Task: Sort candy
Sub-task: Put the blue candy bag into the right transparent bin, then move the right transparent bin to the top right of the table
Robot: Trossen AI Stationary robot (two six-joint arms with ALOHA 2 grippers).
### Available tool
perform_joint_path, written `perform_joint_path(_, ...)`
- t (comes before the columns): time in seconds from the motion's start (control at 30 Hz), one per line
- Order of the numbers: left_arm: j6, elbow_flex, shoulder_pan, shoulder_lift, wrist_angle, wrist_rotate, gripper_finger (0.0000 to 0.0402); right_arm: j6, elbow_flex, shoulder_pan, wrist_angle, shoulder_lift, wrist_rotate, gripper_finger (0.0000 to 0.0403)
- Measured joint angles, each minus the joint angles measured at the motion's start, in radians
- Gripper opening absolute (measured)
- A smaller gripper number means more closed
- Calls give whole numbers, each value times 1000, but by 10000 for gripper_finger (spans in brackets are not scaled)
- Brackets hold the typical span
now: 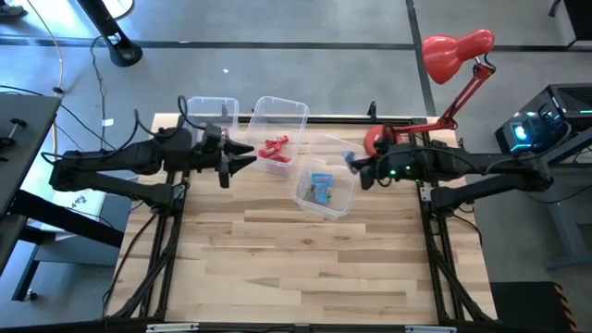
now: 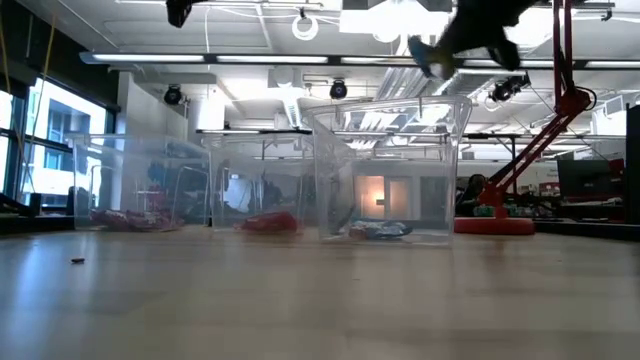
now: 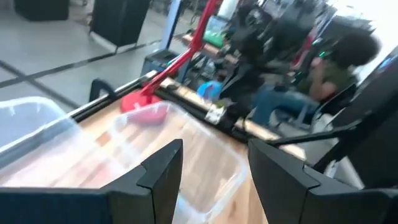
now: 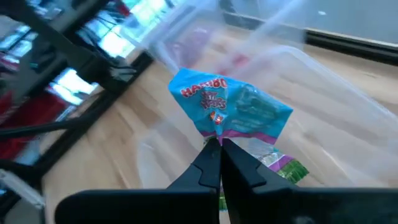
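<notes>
1. Above the table's far half, the right gripper (image 1: 354,165) pinches a blue packet (image 4: 233,109) by one edge, fingers pressed tight on the wrapper's crimp; the packet hangs clear of the wood, at about 3 o'clock from the nearest bin (image 1: 326,192).

2. That bin already holds blue-green packets (image 1: 321,189). Red pieces (image 1: 275,148) lie in the middle bin (image 1: 277,131), at about 11 o'clock from it. Pink sweets (image 2: 125,217) seem to lie in the far-left bin (image 1: 211,113), though the left arm covers much of it from above, so I would not swear to the count.

3. The left gripper (image 1: 242,159) hovers between the far-left and middle bins with its fingers spread and nothing between them; it looks to be waiting.

4. Step in hand, as I judge it: carrying a blue packet to the bin of its own colour. No loose sweets show on the bare wood from above, so the sort appears close to finished.

5. The next move calls for shifting the right gripper toward 9 o'clock until the packet hangs squarely over the nearest bin, inside its rim, then parting the fingers.

6. One caution: the packet is light and held by a corner, so it may flutter or catch the rim; releasing low inside the walls would be safer.
</notes>
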Motion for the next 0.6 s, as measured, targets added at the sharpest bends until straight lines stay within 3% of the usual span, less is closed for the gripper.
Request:
perform_joint_path(0.2,-5,0,0,46,-20,10,174,19,-2,-29,68,118,37,0)
perform_joint_path(0.3,-9,0,0,58,-24,50,174,32,-2,-56,95,168,-42,17)
perform_joint_path(0.43,-10,0,0,55,-25,94,174,-16,-2,-65,152,206,-118,73)
perform_joint_path(0.6,-9,0,-1,21,-75,96,174,-95,36,-67,120,210,-78,161)
